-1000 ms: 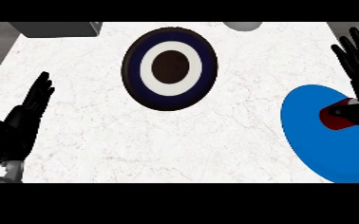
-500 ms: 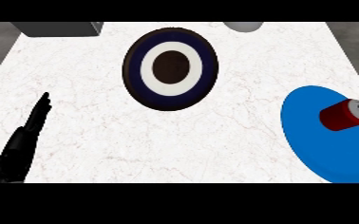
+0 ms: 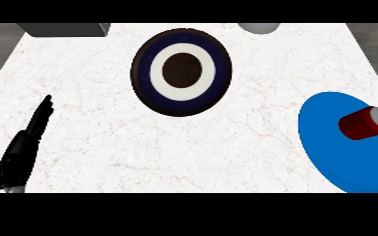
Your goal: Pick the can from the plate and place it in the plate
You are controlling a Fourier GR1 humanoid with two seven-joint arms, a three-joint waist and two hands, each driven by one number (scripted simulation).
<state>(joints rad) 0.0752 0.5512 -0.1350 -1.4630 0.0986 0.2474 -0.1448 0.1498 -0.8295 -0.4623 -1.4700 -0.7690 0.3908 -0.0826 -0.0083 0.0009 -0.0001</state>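
The left hand (image 3: 26, 142) shows at the lower left of the head view, seen edge-on, its fingers straight and pointing up and slightly right, grasping nothing. It rests above the white marbled tabletop (image 3: 184, 150), well apart from every other thing. The right hand is out of the view.

To the right of the left hand, past a wide bare stretch of marble, a dark plate (image 3: 181, 72) lies near the far middle of the tabletop. It has a dark brown rim, a navy band, a white ring and a dark brown centre, and nothing lies on it.

At the right edge a blue plate (image 3: 325, 142) is cut off by the view's border. The red can (image 3: 362, 123) stands upright on this plate, at its upper right part, with its dark red side facing left; the can's top runs out of view.

Along the far edge, a grey box (image 3: 65, 29) sits at the top left corner of the tabletop, and a pale grey rounded object (image 3: 258, 27) shows at the top right, only partly visible.
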